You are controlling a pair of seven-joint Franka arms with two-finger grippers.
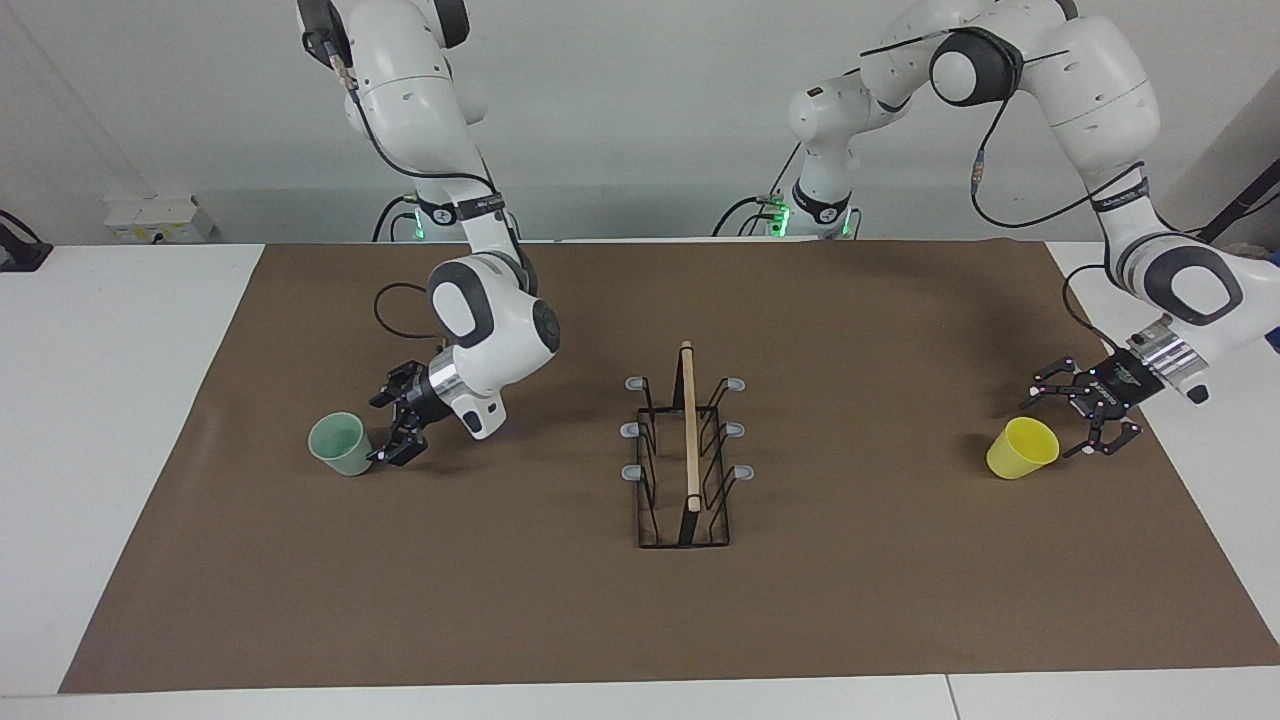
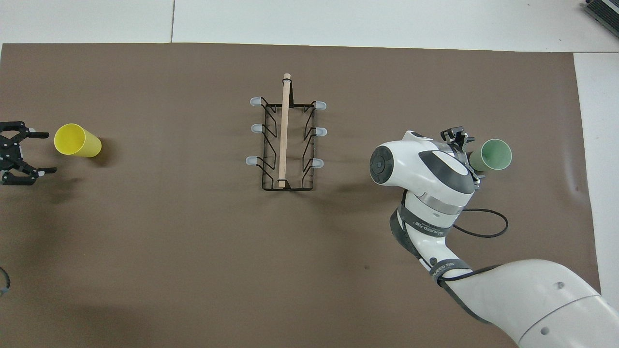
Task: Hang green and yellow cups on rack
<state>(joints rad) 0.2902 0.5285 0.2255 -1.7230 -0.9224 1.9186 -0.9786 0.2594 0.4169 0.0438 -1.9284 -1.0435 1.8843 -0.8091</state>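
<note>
The mint green cup [image 1: 340,445] stands mouth up on the brown mat toward the right arm's end. My right gripper [image 1: 381,431] is open and low beside it on the rack's side, fingertips close to the cup's wall, holding nothing. The yellow cup [image 1: 1022,447] stands toward the left arm's end. My left gripper [image 1: 1056,424] hangs open just off its rim on the side away from the rack, empty. The black wire rack [image 1: 688,450] with its wooden rod and grey-capped prongs stands mid-mat with nothing on it. In the overhead view the right wrist hides part of the right gripper.
The brown mat [image 2: 193,251] covers most of the white table. A black cable [image 2: 488,227] loops from the right arm's wrist above the mat, nearer to the robots than the green cup. A white box [image 1: 158,217] sits off the mat at the right arm's end.
</note>
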